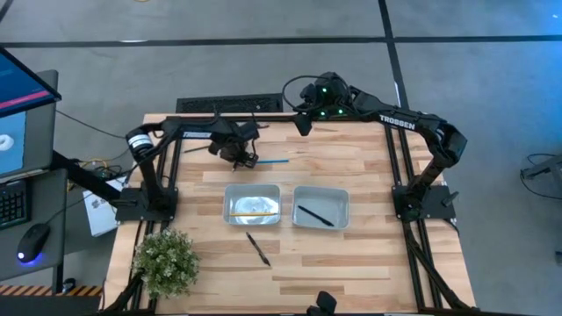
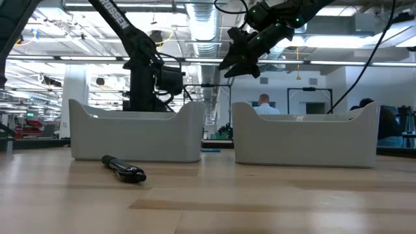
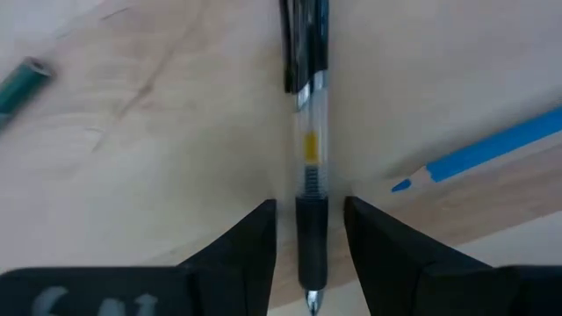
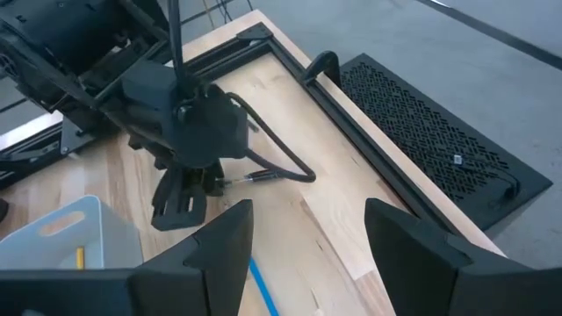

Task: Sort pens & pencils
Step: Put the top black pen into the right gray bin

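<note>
My left gripper (image 3: 309, 204) (image 1: 239, 156) points down near the table's far edge, open. Its fingers stand on either side of the black grip section of a clear-barrelled pen (image 3: 309, 149) that lies on the wood. A light blue pencil (image 3: 481, 149) (image 1: 270, 161) lies just to its right, a greenish pencil (image 3: 21, 83) on the other side. The left tray (image 1: 232, 195) holds a yellow pencil (image 1: 253, 213); the right tray (image 1: 342, 197) holds a black pen (image 1: 314, 215). Another black pen (image 1: 258, 248) (image 2: 123, 169) lies nearer, in front of the trays. My right gripper (image 4: 307, 254) (image 1: 303, 123) hangs open, high over the far edge.
The two grey trays (image 2: 136, 130) (image 2: 305, 133) sit side by side mid-table. A potted plant (image 1: 165, 261) stands at the near left corner. A black grille (image 4: 421, 123) lies beyond the far edge. Bare wood stretches to the right of the trays.
</note>
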Available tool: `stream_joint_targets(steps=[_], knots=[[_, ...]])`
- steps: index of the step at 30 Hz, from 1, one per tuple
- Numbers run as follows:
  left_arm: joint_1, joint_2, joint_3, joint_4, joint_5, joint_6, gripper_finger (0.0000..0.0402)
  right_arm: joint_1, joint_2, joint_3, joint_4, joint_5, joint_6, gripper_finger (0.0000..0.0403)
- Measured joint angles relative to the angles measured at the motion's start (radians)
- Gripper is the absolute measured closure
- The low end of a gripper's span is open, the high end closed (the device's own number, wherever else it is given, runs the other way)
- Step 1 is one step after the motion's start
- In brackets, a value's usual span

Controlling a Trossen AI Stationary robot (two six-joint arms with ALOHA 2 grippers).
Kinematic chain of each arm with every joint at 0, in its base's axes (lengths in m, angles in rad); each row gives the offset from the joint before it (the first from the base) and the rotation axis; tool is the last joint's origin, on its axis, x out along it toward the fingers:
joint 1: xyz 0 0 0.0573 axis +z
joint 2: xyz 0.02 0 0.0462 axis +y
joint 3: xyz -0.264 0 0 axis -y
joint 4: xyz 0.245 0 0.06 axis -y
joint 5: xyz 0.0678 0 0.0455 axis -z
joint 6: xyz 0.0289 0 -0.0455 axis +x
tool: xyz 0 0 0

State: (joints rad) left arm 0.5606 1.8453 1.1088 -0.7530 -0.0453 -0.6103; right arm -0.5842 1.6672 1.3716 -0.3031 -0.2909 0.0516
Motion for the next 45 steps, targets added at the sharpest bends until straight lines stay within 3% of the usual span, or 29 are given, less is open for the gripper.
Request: stream_joint_targets(steps=[4, 21, 34, 45], knots=[[0.002, 0.027, 0.005, -0.001, 0.048, 0.009, 0.0274, 0.000, 0.000, 0.000, 0.000, 0.000, 0.000, 0.0163], [0.000, 0.033, 0.004, 0.001, 0.035, 0.083, 0.0275, 0.000, 0.000, 0.000, -0.003, 0.000, -0.008, 0.0163], [-0.001, 0.034, 0.004, 0.003, 0.036, 0.093, 0.0378, 0.000, 0.000, 0.000, -0.003, 0.000, -0.009, 0.0163], [-0.011, 0.047, 0.095, -0.058, -0.040, 0.151, 0.0371, 0.000, 0.000, 0.000, -0.010, 0.001, -0.010, 0.0163]])
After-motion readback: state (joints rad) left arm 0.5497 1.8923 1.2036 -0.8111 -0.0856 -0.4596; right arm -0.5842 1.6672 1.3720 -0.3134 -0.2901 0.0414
